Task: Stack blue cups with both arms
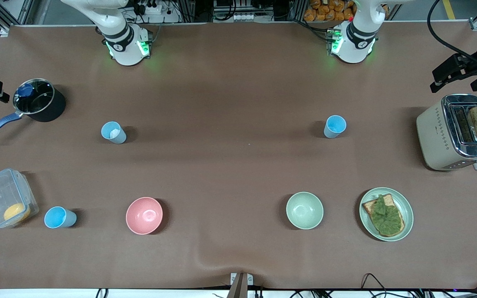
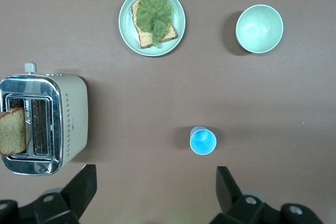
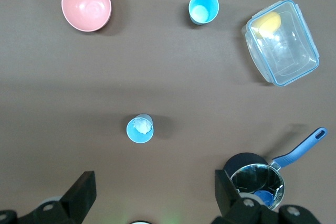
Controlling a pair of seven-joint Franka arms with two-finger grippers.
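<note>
Far below the left gripper's (image 2: 152, 195) spread fingers sits a cup (image 2: 202, 141); right gripper (image 3: 152, 195), also spread, should drop centered on its cup (image 3: 140, 129), gripping the rim squarely.

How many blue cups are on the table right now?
3. One cup with a white bit inside stands near the pot. One cup stands toward the left arm's end, farther from the front camera than the green bowl. One cup stands beside the plastic box.

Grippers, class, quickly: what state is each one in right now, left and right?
Left gripper: open, holding nothing, high over the table above a blue cup.
Right gripper: open, holding nothing, above the cup with a white bit.
</note>
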